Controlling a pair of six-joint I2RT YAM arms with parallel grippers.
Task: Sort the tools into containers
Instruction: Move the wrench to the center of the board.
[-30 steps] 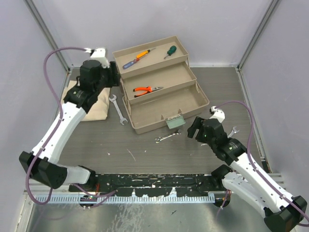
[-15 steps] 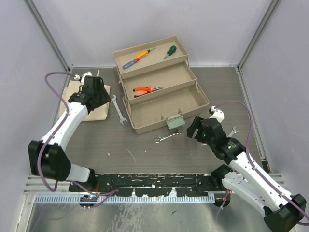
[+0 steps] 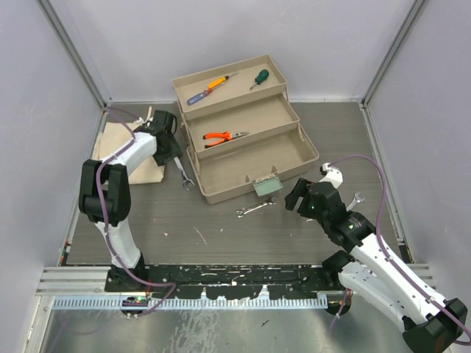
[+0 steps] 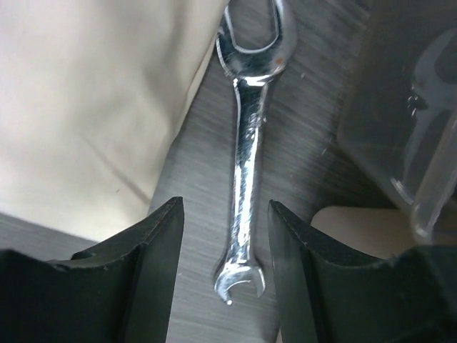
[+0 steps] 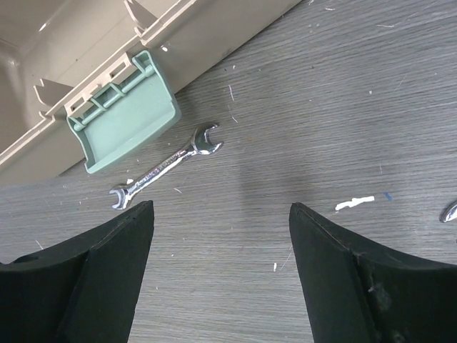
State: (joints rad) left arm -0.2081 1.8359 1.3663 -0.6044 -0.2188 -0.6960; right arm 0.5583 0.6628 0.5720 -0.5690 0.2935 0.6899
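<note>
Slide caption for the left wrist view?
Left gripper open over a silver open-end wrench lying on the table between beige cloth and toolbox.

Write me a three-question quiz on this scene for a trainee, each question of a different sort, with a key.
1. True or false: the orange-handled pliers lie in the middle tray of the toolbox.
2. How many screwdrivers lie in the top tray?
3. What lies on the table between the fingers of the left gripper? A) the pliers B) a silver wrench C) a screwdriver

Key: 1 true; 2 three; 3 B.
</note>
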